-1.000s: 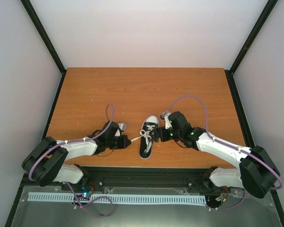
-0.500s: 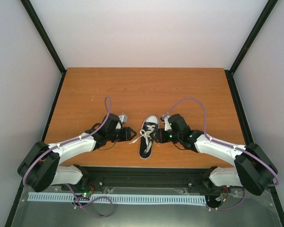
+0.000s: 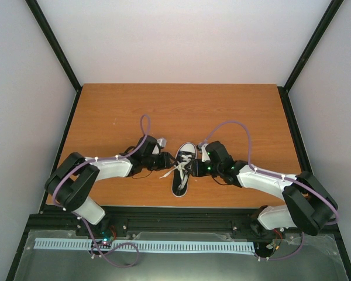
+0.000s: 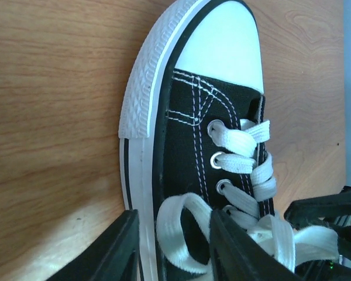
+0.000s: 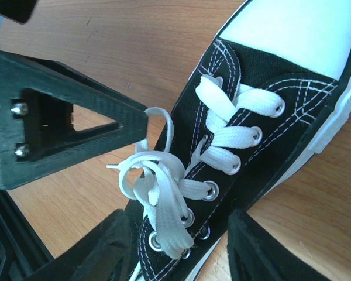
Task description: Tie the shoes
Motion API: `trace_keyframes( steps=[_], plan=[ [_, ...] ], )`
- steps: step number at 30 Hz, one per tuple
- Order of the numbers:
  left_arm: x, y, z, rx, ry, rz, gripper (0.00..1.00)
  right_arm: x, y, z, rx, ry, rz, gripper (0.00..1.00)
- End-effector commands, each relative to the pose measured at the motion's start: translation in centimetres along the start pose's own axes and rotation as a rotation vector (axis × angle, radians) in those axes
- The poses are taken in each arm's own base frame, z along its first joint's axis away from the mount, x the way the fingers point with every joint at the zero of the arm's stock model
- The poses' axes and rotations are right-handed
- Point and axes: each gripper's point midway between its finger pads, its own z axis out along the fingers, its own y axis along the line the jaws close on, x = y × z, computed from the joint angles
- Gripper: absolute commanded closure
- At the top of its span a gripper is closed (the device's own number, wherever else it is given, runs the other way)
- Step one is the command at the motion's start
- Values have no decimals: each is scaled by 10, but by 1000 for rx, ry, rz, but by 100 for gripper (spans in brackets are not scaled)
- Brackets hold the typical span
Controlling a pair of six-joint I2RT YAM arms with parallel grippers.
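The left arm [image 3: 111, 170] and right arm [image 3: 263, 180] have white shells between bulky black joints, and a purple cable [image 3: 144, 124] loops along each. The black left end effector [image 3: 168, 160] has a triangular cut-out finger [image 5: 58, 76] with two screws [image 5: 20, 108]; green lights [image 3: 212, 167] dot the right wrist

No readable text or numbers — sneaker [image 4: 181, 152] included (all views)

Both arms stretch forward and bend inward, bringing the left gripper [image 3: 167, 162] and the right gripper [image 3: 194, 167] close together, facing each other. Each has its fingers partly apart.
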Motion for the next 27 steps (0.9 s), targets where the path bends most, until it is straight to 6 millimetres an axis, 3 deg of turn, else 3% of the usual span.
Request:
trace_keyframes(
  steps=[1,6,10,20,27],
  plan=[
    [-15,-22,7,94,-17,1,70,-10,4,0,-16,-31,-4,58],
    [-16,-18,10,85,-26,-6,93,-9,3,1,-11,-24,-1,76],
    [-23,-15,7,58,-72,-4,99,-15,-4,-3,49,-41,9,96],
    [-45,-3,-10,48,-191,-74,99,-18,-22,-17,166,-61,23,97],
    [-46,5,-9,30,-194,-91,99,-18,-32,-26,201,-73,44,97]
  ],
)
